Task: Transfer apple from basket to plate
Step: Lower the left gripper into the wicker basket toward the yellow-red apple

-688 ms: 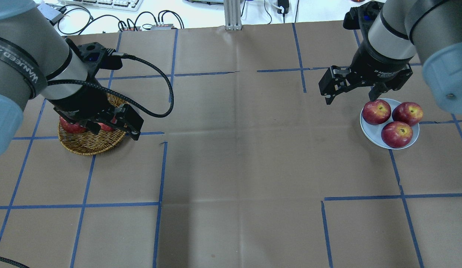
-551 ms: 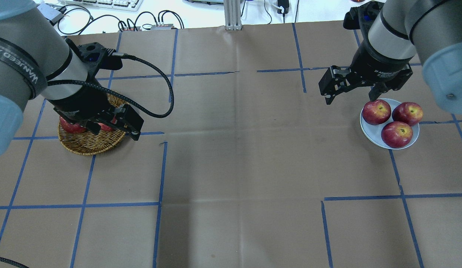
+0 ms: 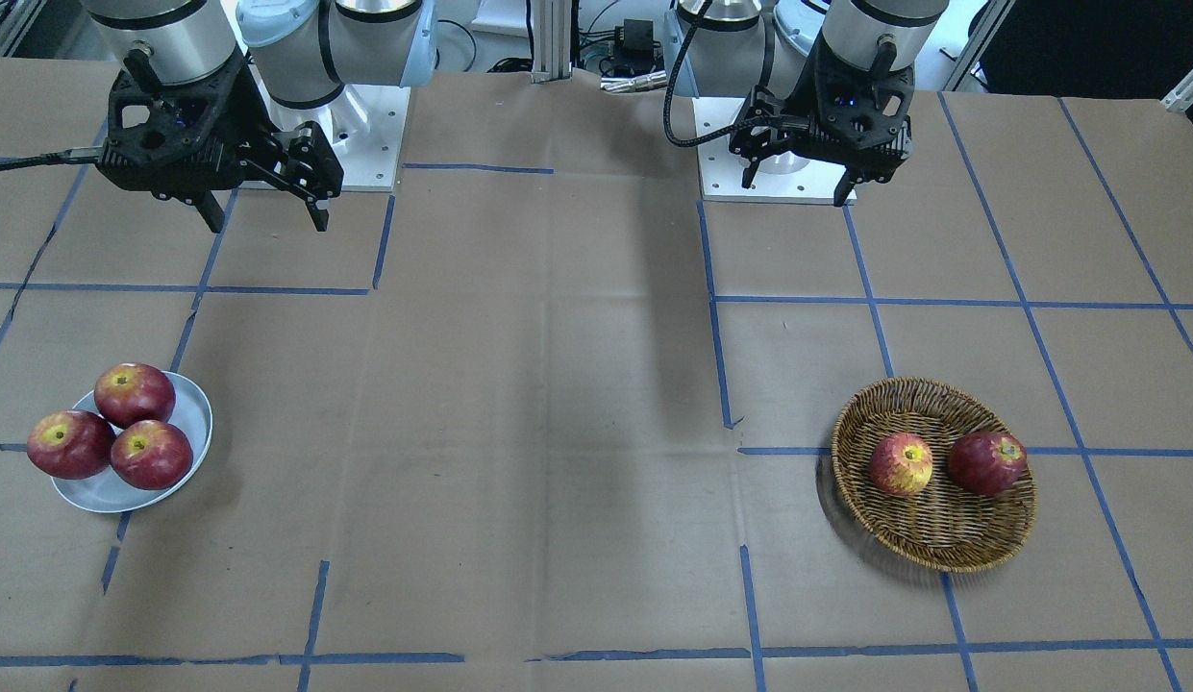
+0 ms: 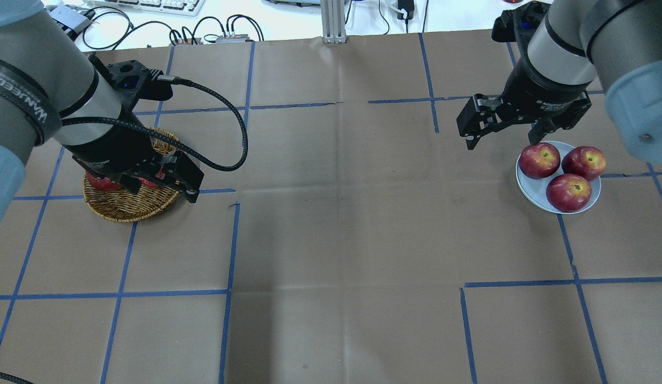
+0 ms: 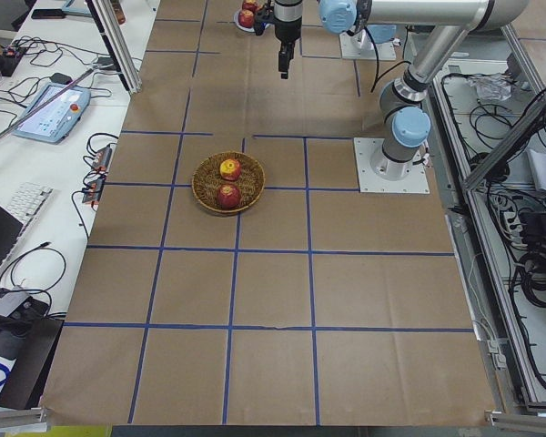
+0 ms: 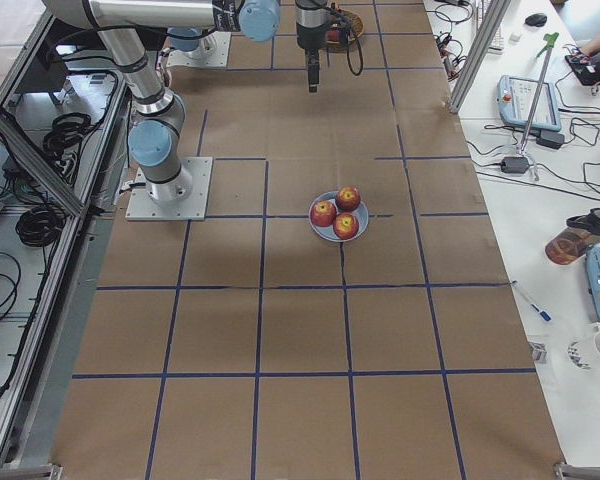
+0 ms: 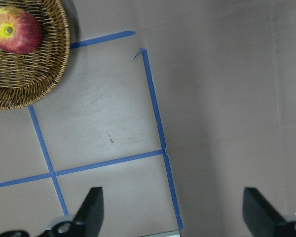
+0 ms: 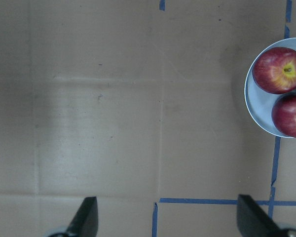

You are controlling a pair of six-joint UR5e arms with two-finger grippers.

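The wicker basket [image 3: 928,538] holds the paler, yellow-streaked apple [image 3: 901,464] and a darker red apple [image 3: 986,462]. The apple also shows in the left wrist view [image 7: 16,30], in the basket [image 7: 39,74]. My left gripper [image 3: 798,183] is open and empty, high above the table; in the overhead view [image 4: 162,192] it covers most of the basket [image 4: 122,208]. The blue-grey plate [image 3: 194,423] holds three dark red apples. My right gripper [image 3: 266,216] is open and empty, raised beside the plate [image 4: 531,197].
Brown paper with blue tape lines covers the table. The robot's base plates [image 3: 764,173] stand at the table's robot side. Cables and a keyboard [image 4: 149,5] lie beyond the far edge. The plate's apples show in the right wrist view [image 8: 278,70].
My left arm has barely moved over the basket. The right arm, the apples, the basket and the plate have not moved.
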